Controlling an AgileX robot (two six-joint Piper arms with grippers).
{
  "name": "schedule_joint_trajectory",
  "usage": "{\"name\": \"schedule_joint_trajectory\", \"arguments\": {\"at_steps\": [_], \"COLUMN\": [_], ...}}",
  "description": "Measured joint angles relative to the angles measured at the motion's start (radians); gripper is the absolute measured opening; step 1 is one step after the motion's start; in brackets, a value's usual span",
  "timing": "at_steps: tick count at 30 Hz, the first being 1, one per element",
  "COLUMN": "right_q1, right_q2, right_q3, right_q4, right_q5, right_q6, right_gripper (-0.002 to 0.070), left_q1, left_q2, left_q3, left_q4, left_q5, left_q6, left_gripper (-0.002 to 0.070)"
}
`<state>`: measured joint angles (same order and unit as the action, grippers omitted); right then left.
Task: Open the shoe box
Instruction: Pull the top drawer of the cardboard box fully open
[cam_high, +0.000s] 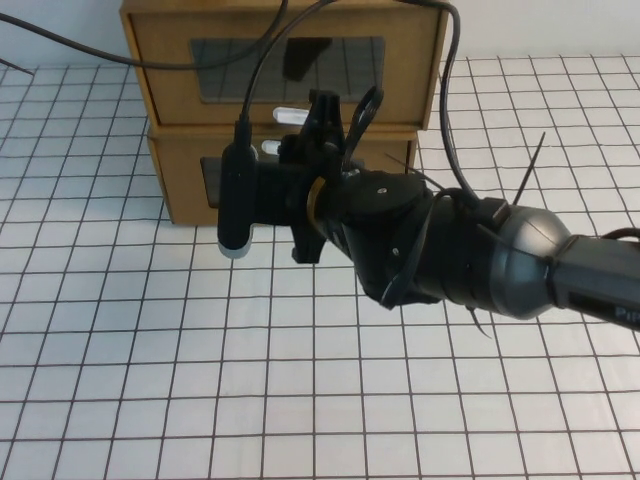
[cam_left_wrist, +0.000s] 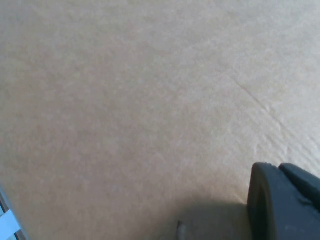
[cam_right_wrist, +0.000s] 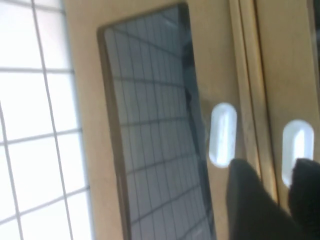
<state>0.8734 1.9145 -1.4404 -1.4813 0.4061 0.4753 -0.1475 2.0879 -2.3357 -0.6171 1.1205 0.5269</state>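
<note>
Two brown cardboard shoe boxes stand stacked at the back, the upper box (cam_high: 285, 60) on the lower box (cam_high: 185, 185), each with a dark window in its front. A white tab (cam_high: 285, 115) sits at the upper box's bottom edge and another white tab (cam_high: 268, 148) at the lower box's top edge. My right gripper (cam_high: 322, 115) is at the seam between the boxes. In the right wrist view the right gripper (cam_right_wrist: 280, 192) is open, its narrow gap just below the upper tab (cam_right_wrist: 295, 145), with the lower tab (cam_right_wrist: 222, 134) beside it. My left gripper (cam_left_wrist: 285, 205) is close against plain cardboard (cam_left_wrist: 140, 100).
The boxes rest on a white table with a black grid (cam_high: 200, 350). Black cables (cam_high: 450, 110) run from the right arm over the upper box. The right arm's bulky dark body (cam_high: 450, 250) covers the middle of the high view and hides part of the lower box.
</note>
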Motion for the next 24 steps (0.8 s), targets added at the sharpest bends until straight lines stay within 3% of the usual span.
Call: {"name": "schedule_joint_trajectory", "arguments": {"at_steps": [6, 24], "right_q1": [-0.013, -0.055], "right_q2": [0.042, 0.141], "right_q3": [-0.077, -0.203], "right_q4": [-0.035, -0.04], "right_q5": [0.007, 0.033], "right_q6": [0.043, 0.03], "right_gripper": [0.0227, 0.0225], "left_q1": [0.0, 0.0], "left_q2": [-0.002, -0.002], "left_q3": [0.0, 0.0], "left_q4": [0.0, 0.0], "left_q5": [0.002, 0.002], "left_q6": [0.0, 0.0], "left_gripper": [-0.0002, -0.0002]}}
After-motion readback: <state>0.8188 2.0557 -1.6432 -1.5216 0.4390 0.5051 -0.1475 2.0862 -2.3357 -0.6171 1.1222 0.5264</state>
